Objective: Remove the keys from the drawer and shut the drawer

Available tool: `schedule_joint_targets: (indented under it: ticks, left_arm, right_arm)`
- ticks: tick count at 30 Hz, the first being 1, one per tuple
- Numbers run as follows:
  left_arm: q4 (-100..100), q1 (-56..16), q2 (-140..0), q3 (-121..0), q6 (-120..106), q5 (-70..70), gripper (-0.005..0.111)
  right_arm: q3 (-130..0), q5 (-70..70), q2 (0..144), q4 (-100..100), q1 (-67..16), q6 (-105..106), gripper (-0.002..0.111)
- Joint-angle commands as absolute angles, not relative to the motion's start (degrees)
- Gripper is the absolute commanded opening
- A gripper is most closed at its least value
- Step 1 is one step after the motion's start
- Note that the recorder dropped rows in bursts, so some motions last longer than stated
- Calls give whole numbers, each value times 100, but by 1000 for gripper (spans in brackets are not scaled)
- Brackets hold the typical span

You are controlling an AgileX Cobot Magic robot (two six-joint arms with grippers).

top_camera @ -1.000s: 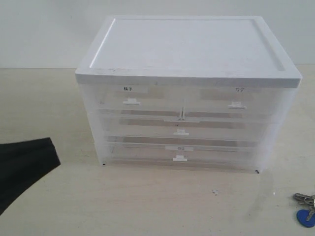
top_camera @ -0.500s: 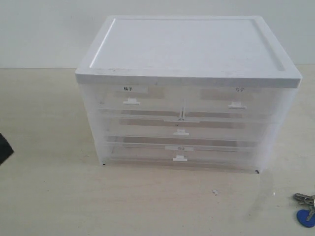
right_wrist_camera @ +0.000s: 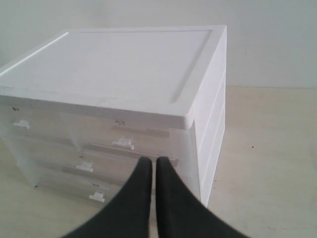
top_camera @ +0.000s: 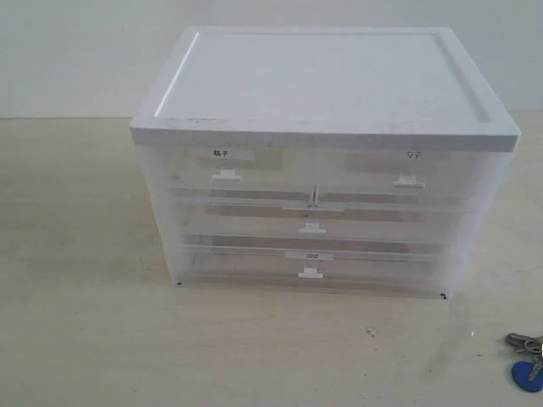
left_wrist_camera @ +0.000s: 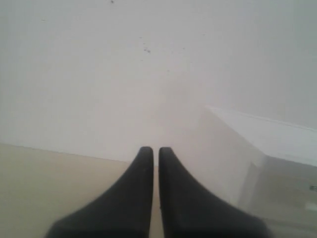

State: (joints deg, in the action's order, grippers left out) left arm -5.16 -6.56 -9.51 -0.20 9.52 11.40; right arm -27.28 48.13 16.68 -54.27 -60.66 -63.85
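Sitting out on the worktop (top_camera: pixel 85 322), the keys (top_camera: pixel 528 346) lie toward its near right corner, right at the edge of the exterior view. Their blue tag (top_camera: pixel 526 376) is on the near side of the metal bunch. They're well apart from the drawer unit (top_camera: pixel 322 85), off to its front right, and nothing is touching them.

The unit itself stands in the middle of the worktop, back toward the far edge where the wall (top_camera: pixel 85 51) starts. It has a white top and cloudy see-through fronts: two small drawers side by side in the top row, then a wide middle drawer (top_camera: pixel 311 216), then a wide bottom drawer (top_camera: pixel 310 263). All the fronts look flush with the frame, so pretty much everything is pushed in. What's inside can't be made out through the plastic.

The left gripper (left_wrist_camera: pixel 152 149) has its two black fingers pressed together with only a sliver between them and nothing pinched. It points at the wall, with a corner of the unit off to one side. The right gripper (right_wrist_camera: pixel 149 161) is the same deal: fingers together and empty, up in the air in front of the unit's right front corner.
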Motion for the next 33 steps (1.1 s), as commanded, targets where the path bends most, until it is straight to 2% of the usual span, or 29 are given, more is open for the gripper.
schedule_joint_targets:
  ticks: [1,6,19,24,33]
  left_arm:
    - [-509,-9,-651,0,1072,750,5]
    - [-509,556,-61,0,1004,274,5]
    - [-509,573,0,0,-1122,-395,5]
    - [-486,573,0,0,-1789,-1665,5]
    - [-516,573,0,0,-1342,-1694,5]
  right_arm:
    - [-2755,4828,1657,-5444,-6051,-6396,0]
    - [-2755,4828,1657,-5444,-6051,-6396,0]
    - [-2755,4828,1657,-5444,-6051,-6396,0]
    - [-2755,4828,1657,-5444,-6051,-6396,0]
    - [-2755,4828,1657,-5444,-6051,-6396,0]
